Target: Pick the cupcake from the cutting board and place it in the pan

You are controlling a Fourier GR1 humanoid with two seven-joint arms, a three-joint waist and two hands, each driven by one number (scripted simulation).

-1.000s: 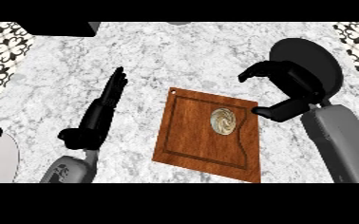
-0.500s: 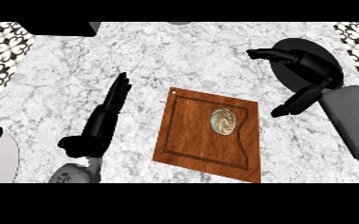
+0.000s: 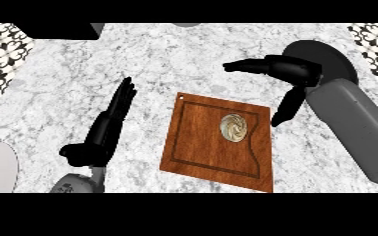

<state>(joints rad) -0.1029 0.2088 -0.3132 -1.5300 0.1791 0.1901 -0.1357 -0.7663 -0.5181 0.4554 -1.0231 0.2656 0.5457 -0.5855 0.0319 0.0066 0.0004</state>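
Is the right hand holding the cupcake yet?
No. The cupcake sits on the cutting board, and the right hand is open above it, apart from it.

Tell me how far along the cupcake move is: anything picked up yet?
Nothing is done yet: the cupcake sits on the cutting board, untouched. In hand: the right hand is open above the board's upper right corner, fingers spread, holding nothing. The left hand rests open left of the board. Left to do: grasp the cupcake, lift it and carry it to the dark pan at right.

Cupcake (image 3: 235, 127) seemingly unobstructed on cutting board (image 3: 214, 152)
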